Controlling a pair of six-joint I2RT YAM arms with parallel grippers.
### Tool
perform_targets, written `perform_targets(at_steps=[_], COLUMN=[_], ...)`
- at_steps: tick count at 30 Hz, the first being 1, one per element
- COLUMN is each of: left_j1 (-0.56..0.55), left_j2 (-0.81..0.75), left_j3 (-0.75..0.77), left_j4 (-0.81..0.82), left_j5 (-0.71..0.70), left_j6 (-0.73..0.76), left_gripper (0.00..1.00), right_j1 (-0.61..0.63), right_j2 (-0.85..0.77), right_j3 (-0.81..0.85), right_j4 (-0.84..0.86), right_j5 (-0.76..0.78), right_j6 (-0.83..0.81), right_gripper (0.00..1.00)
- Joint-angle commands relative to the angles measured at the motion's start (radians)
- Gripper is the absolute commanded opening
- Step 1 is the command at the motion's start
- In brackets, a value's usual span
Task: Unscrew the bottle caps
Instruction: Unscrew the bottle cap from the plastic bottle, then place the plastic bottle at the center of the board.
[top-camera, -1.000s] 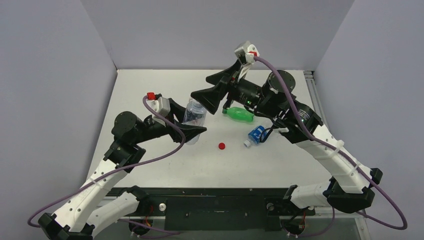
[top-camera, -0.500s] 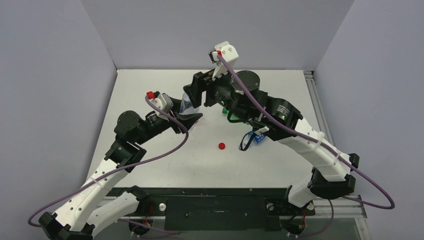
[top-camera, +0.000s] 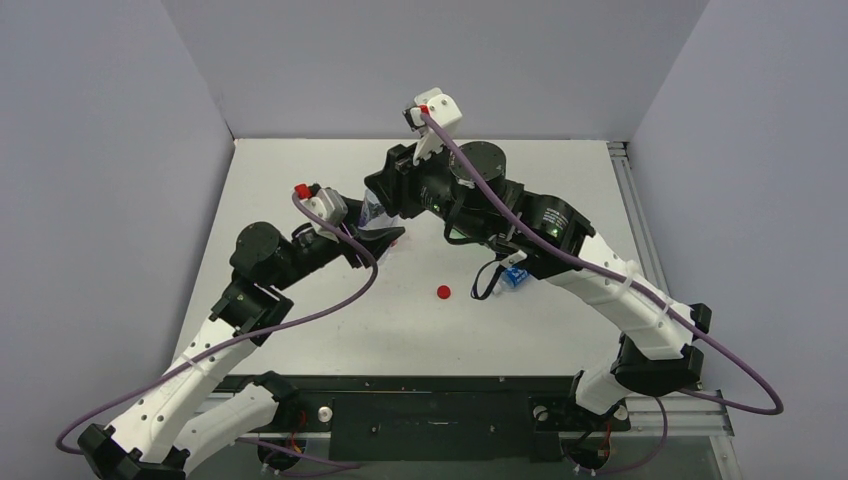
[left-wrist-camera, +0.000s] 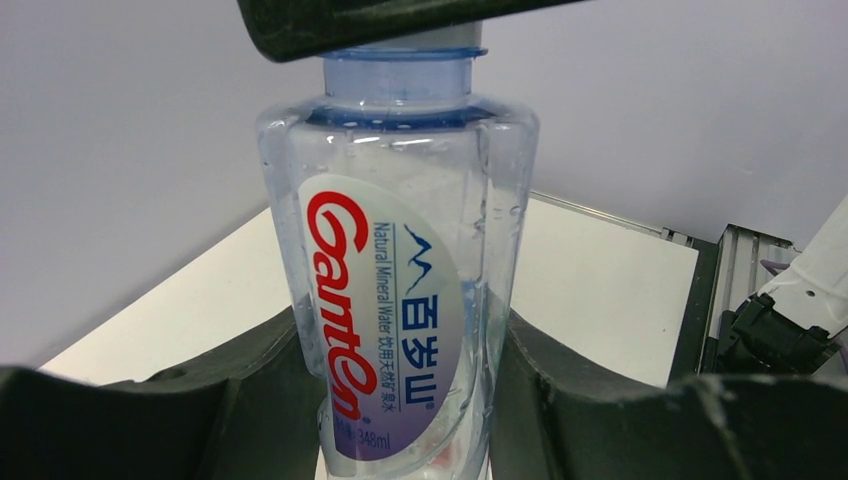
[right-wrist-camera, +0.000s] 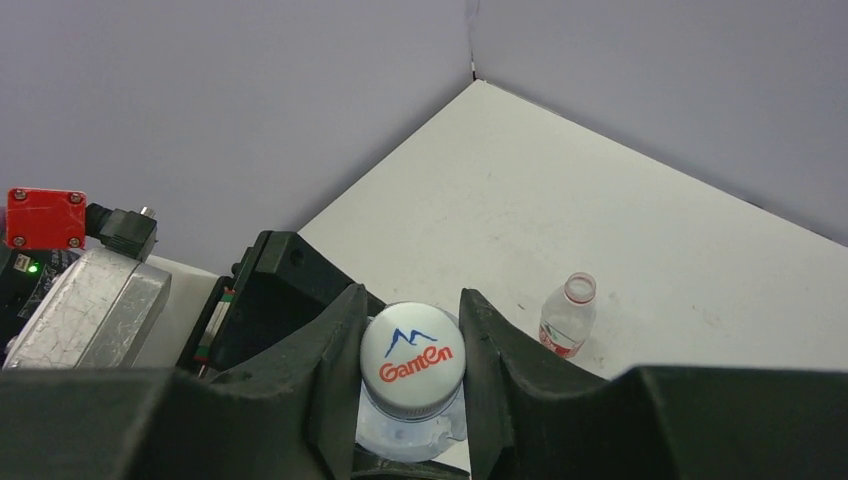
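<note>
The white Ganten cap (right-wrist-camera: 412, 360) is now clamped between the jaws of the right gripper (top-camera: 386, 192), which stood wide apart and away from it a second ago. The cap is still seated on the Ganten bottle (left-wrist-camera: 400, 250). This bottle is held upright by the left gripper (top-camera: 383, 238), whose jaws are closed on its body, above the table (top-camera: 560, 330). It is judged that the twisting can be started.

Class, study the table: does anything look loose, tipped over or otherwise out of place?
A red cap lies loose on the table, apart from any bottle, and the red-label bottle stands open without one. Expected for unscrewing; nothing looks spilled or damaged.
</note>
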Motion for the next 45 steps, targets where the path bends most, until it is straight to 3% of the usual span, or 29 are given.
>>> perform_targets(at_steps=[1, 9, 13, 17, 18, 20, 21, 23, 26, 30, 34, 39, 45], left_j1=[-0.003, 0.000, -0.004, -0.007, -0.007, -0.007, -0.007, -0.006, -0.006, -0.006, -0.006, -0.006, -0.006], left_j2=[-0.012, -0.012, -0.002, 0.000, 0.000, 0.000, -0.001, -0.003, -0.003, 0.000, 0.005, 0.004, -0.006], left_j3=[0.000, 0.020, 0.044, 0.054, 0.053, 0.050, 0.048, 0.039, 0.025, 0.009, 0.002, -0.001, -0.008], left_j4=[0.027, 0.096, 0.115, 0.105, 0.097, 0.084, 0.076, 0.063, 0.052, 0.045, 0.044, 0.037, 0.038], left_j5=[0.021, 0.292, 0.498, 0.541, 0.537, 0.503, 0.464, 0.388, 0.279, 0.136, 0.036, 0.013, 0.021], left_j6=[-0.008, -0.221, -0.310, -0.309, -0.291, -0.254, -0.238, -0.194, -0.120, -0.047, -0.006, 0.009, 0.006], left_gripper=[0.07, 0.06, 0.06, 0.06, 0.05, 0.02, 0.02, 0.01, 0.01, 0.02, 0.04, 0.04, 0.04], right_j1=[-0.012, -0.148, -0.169, -0.178, -0.181, -0.185, -0.186, -0.184, -0.171, -0.093, -0.025, -0.019, -0.039], right_j2=[-0.043, -0.212, -0.234, -0.243, -0.245, -0.248, -0.250, -0.249, -0.226, -0.175, -0.090, -0.042, -0.020], right_j3=[-0.008, -0.278, -0.307, -0.320, -0.320, -0.311, -0.306, -0.283, -0.215, -0.114, 0.018, 0.058, 0.052], right_j4=[0.072, 0.392, 0.431, 0.423, 0.415, 0.373, 0.338, 0.277, 0.170, 0.047, -0.063, -0.061, -0.032], right_j5=[-0.066, -0.705, -0.889, -0.951, -0.946, -0.886, -0.791, -0.615, -0.338, -0.052, 0.092, 0.055, -0.055], right_j6=[-0.014, 0.019, 0.029, 0.016, 0.011, -0.011, -0.022, -0.027, -0.030, -0.059, -0.076, -0.046, 0.009], right_gripper=[0.00, 0.00, 0.00, 0.01, 0.03, 0.20, 0.38, 0.59, 0.78, 0.81, 0.83, 0.80, 0.64])
